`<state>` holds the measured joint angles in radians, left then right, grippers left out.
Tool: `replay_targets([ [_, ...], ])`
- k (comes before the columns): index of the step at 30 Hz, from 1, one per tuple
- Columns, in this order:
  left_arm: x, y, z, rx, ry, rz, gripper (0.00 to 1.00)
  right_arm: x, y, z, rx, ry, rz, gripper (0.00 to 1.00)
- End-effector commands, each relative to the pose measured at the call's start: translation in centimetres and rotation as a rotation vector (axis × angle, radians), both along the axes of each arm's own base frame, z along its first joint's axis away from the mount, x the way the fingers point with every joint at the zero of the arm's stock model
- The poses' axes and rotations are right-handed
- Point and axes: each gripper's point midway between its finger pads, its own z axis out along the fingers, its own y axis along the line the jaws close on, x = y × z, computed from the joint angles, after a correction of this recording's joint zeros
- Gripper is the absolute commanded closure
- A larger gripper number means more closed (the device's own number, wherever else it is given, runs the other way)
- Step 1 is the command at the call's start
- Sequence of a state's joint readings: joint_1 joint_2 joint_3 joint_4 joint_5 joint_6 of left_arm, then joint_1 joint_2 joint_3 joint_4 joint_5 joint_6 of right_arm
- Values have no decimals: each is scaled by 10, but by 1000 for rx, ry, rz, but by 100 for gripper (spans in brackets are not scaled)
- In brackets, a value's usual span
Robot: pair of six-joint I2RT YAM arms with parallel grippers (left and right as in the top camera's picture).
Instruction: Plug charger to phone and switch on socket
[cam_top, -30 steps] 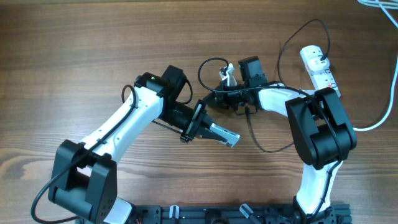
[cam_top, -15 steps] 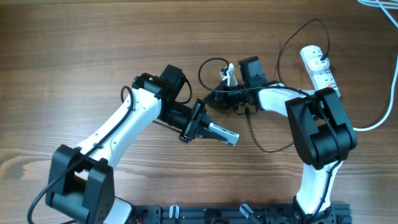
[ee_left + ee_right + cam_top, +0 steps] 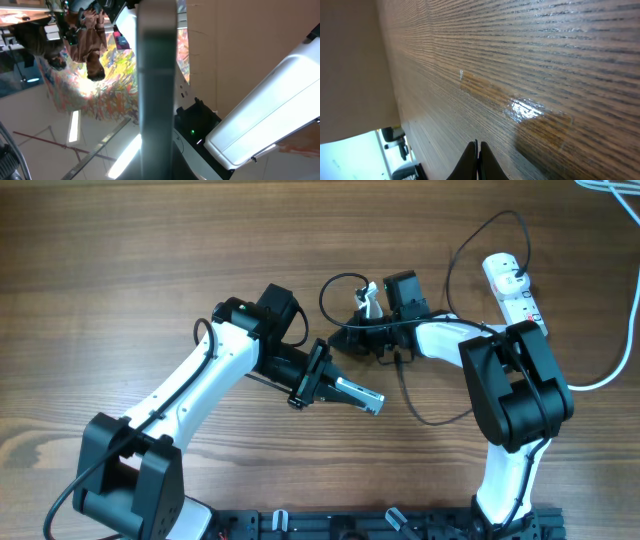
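Over the brown wooden worktop, the left fingers are clenched on the phone, a slim rectangular slab that pokes out past them, clear of the wood. The left wrist view shows it edge-on, a narrow grey strip straight up the middle. Its screen faces away from every camera, so I cannot tell where the charging port sits.

The right fingers are pressed tight together, and the right wrist view shows their dark tips meeting just above the wood grain. The charger, a long thin black cable, curls in a loop right up to them. From here I can't tell whether the connector end is pinched between them or only lies beside them.

At the far right sits the socket, a white elongated power strip with red switch marks. The cable's white plug is seated in it, well apart from both arms.

On handling, the phone looks light, rigid and smooth-sided, so a firm squeeze across its flat faces should stop it twisting. The cable is limp and springy, so I'd take hold just behind the small metal tip. Gripped further back, the tip would probably droop and miss the port. The rocker switch needs only a short, square push.
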<state>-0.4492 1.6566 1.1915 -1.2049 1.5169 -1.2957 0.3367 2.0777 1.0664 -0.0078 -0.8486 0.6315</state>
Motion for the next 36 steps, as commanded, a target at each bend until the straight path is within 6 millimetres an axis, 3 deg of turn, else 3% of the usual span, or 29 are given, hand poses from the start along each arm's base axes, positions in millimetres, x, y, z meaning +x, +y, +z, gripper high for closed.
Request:
replay_targets([
  [1,3,4,22,-74,-39,23,96,-4,-4,-14,-26,27,-10,96],
  [36,10,9,22,-73,-39,47,96,-6,-4,-15,-30,39,-10,96],
])
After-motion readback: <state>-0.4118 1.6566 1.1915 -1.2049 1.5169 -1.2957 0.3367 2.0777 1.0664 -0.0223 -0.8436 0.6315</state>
